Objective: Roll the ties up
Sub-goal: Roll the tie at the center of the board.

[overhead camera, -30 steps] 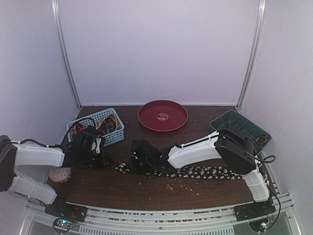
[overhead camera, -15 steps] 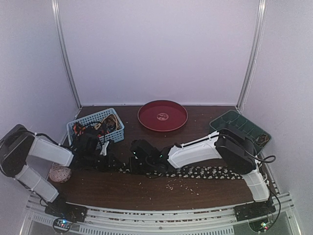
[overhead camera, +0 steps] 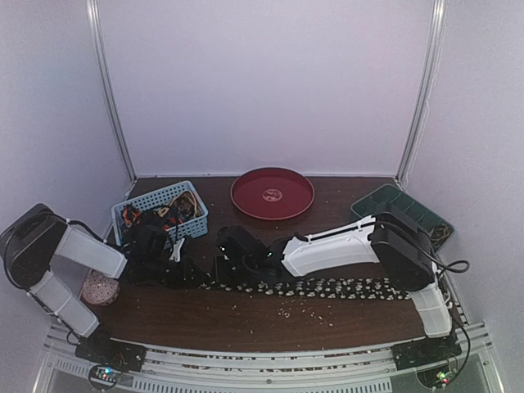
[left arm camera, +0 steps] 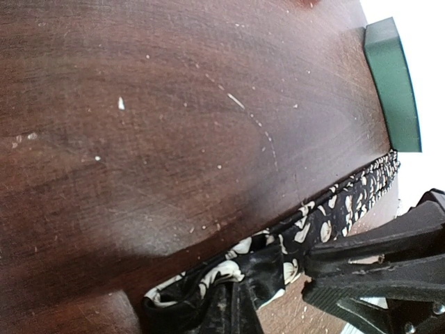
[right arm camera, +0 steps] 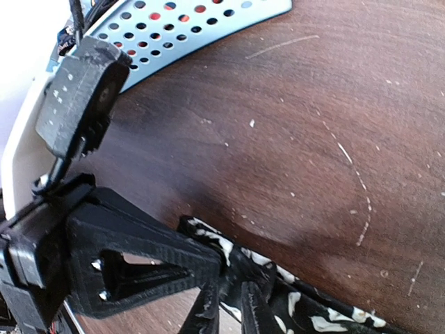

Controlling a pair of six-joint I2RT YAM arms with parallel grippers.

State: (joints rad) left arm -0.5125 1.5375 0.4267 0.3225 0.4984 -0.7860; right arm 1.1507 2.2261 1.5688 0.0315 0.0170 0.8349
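A dark tie with a pale speckled pattern [overhead camera: 327,287] lies flat along the front of the table, its left end between both grippers. My left gripper [overhead camera: 193,274] is shut on that end; in the left wrist view its fingers [left arm camera: 233,314] pinch the bunched fabric of the tie [left arm camera: 327,212]. My right gripper [overhead camera: 226,267] is right beside it and is slightly open over the tie a little further along; in the right wrist view its fingertips [right arm camera: 208,306] stand apart with the tie [right arm camera: 306,313] between them. Other ties [overhead camera: 164,214], orange, red and dark, lie in the blue basket.
The blue basket [overhead camera: 190,226] stands at the back left, just behind the left arm. A red round plate [overhead camera: 272,193] sits at the back centre and a green tray [overhead camera: 409,214] at the right. A pinkish speckled ball [overhead camera: 100,289] lies front left. Pale crumbs [overhead camera: 286,309] dot the front.
My left arm has moved a little right, onto the tie's left end, and now grips it. The tie lies about as straight as before. The right gripper has barely moved.
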